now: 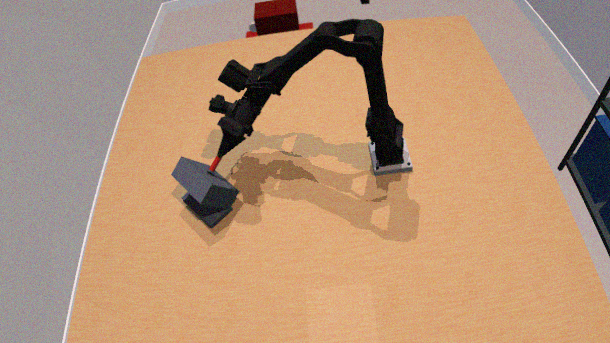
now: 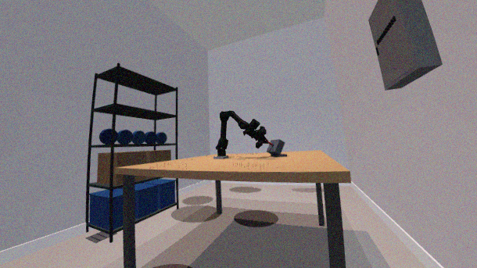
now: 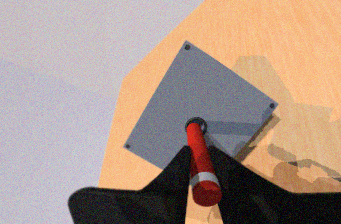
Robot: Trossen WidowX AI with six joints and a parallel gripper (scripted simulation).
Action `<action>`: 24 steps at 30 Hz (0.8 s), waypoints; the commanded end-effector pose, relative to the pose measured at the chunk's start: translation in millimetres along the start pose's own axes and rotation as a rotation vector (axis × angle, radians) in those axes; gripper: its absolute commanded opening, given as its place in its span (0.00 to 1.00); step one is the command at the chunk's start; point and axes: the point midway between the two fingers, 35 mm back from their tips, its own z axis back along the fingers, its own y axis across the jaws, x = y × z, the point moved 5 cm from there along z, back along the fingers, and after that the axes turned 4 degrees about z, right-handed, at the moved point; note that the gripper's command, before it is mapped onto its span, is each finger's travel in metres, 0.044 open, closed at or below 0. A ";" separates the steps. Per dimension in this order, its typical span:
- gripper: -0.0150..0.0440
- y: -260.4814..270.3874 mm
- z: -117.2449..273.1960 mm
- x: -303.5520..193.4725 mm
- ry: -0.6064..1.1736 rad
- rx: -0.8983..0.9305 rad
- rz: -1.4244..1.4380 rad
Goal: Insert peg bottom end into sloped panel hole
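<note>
The gripper (image 3: 202, 167) was clamped on the red peg (image 3: 200, 155), its black fingers pressing the shaft on either side just above a grey band near the peg's rear end. The peg's far tip sat in the mouth of the round hole (image 3: 196, 123) in the sloped grey panel (image 3: 192, 95), in line with the hole as far as the wrist view showed. From above, the arm (image 1: 350, 46) arched from its base plate (image 1: 391, 163) across the wooden table (image 1: 350, 271) to the panel block (image 1: 202, 188), with only a short red length of peg (image 1: 214, 163) showing between gripper and panel.
</note>
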 end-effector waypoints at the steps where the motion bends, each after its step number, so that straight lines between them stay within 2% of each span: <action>1: 0.25 -0.5 0.3 -0.6 0.001 0.001 0.001; 24: 0.25 -3.8 -6.1 -2.9 0.001 0.001 0.001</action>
